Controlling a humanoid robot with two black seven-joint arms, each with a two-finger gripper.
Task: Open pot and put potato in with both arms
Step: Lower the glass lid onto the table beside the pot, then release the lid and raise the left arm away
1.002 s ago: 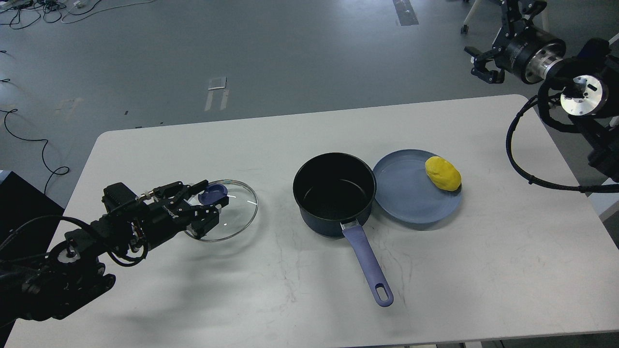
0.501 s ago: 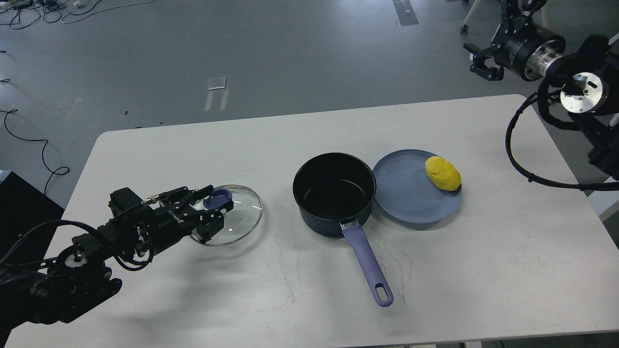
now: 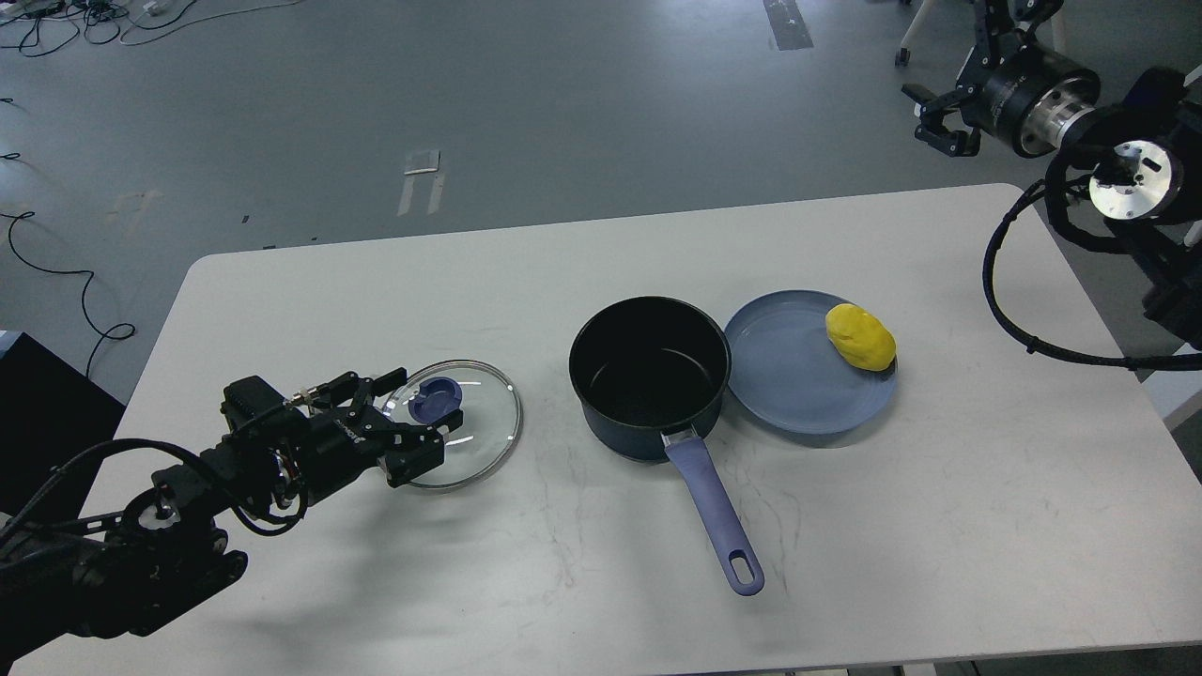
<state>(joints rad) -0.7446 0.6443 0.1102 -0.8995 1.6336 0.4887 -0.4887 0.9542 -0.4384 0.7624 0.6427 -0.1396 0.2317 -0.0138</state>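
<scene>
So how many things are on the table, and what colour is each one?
Blue: 2, the dark blue pot with the long handle and the round blue plate.
Yellow: 1, the lumpy yellow potato.
Clear: 1, the round glass lid with a blue knob.
Total: 4.

I could read no text: small white lettering on my left gripper (image 3: pixel 410 424) was too blurred.

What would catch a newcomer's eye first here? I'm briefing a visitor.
Likely the bright yellow potato on the blue plate, right of the open black pot at mid-table. Next, the glass lid lying flat at the left, with the left gripper open around its blue knob.
</scene>
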